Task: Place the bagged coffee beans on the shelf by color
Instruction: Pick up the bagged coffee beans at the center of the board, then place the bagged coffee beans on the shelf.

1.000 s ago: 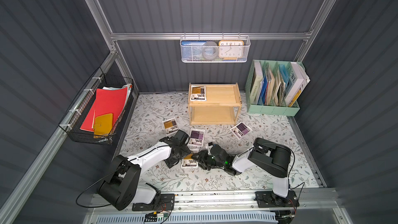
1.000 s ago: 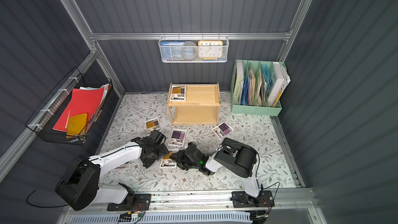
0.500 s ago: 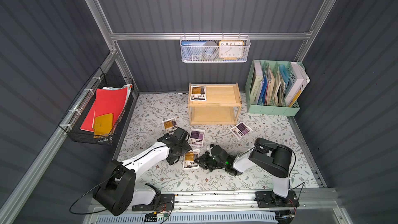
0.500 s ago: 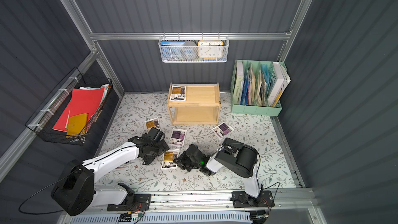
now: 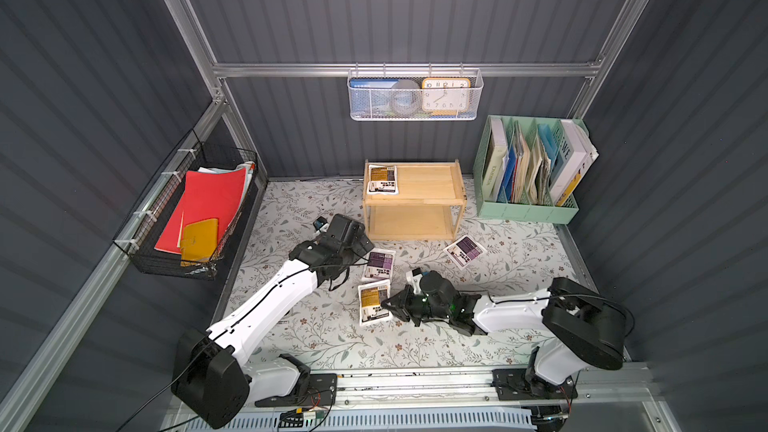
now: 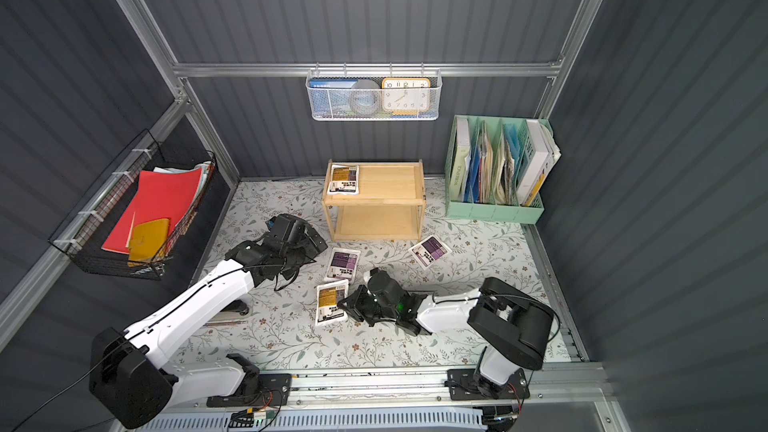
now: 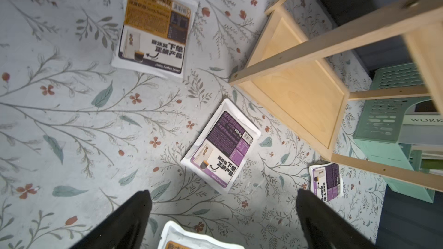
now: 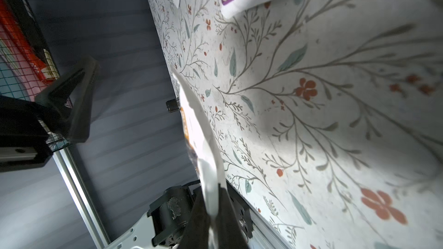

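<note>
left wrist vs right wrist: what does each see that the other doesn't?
Left wrist only: shelf, mint organizer, flat yellow pouch, left claw, open. Right wrist only: right claw, shut; black wire basket. Both: floral mat, purple pouch, and the pinched yellow pouch in the right claw.

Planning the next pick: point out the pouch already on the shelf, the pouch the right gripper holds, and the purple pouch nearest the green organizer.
Shelved yellow-label pouch (image 5: 382, 179): in a top view, its middle.
Gripped yellow-label pouch (image 5: 371, 303): in a top view, its printed middle.
Outer purple-label pouch (image 5: 464, 252): in a top view, its middle.
</note>
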